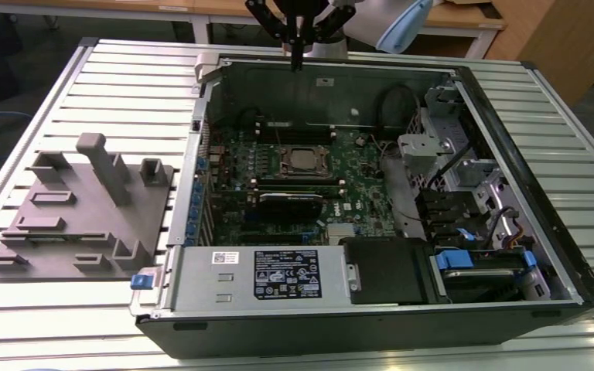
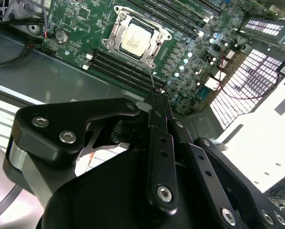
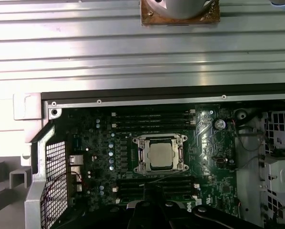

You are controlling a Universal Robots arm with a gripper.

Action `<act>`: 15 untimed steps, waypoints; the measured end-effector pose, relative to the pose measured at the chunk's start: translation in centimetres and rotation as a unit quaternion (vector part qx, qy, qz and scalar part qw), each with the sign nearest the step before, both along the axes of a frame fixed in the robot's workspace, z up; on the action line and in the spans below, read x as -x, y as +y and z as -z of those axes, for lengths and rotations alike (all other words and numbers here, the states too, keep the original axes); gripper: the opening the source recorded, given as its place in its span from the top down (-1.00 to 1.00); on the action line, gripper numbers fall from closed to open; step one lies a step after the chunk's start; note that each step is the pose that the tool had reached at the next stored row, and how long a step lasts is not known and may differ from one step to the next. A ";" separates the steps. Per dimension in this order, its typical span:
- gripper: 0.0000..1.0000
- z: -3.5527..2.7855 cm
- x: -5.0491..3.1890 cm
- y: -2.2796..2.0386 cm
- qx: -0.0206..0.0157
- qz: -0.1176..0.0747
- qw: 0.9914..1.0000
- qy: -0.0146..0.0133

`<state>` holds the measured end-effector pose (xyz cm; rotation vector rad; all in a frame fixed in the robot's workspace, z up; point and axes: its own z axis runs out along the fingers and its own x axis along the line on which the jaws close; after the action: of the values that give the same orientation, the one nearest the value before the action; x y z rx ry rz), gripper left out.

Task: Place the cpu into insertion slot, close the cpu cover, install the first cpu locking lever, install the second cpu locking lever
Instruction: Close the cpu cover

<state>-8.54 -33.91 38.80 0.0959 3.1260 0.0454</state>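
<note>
The cpu (image 1: 302, 160) (image 2: 136, 38) (image 3: 161, 155) lies flat in the insertion slot (image 3: 181, 167) in the middle of the green board. Its silver top shows through the window of the cpu cover (image 2: 114, 34) (image 3: 141, 155), which lies down around it. A thin wire lever (image 2: 151, 76) runs from the socket's edge toward my fingertips; whether it is latched I cannot tell. My gripper (image 1: 295, 66) (image 2: 159, 95) (image 3: 154, 202) hangs high above the case's far wall, well clear of the socket, shut with nothing in it.
The open computer case (image 1: 513, 124) lies on a slatted metal table (image 1: 121, 85). A power supply (image 1: 276, 274) and drive bays (image 1: 483, 267) fill its near end. A grey fixture block (image 1: 80, 209) stands at the exterior view's left.
</note>
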 end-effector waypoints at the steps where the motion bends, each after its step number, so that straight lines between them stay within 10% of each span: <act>1: 0.80 0.03 0.00 0.00 0.000 0.000 1.000 0.000; 15: 0.80 0.66 0.00 0.00 0.000 0.000 1.000 0.000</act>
<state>-8.54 -33.91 38.14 0.0959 3.1261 0.0454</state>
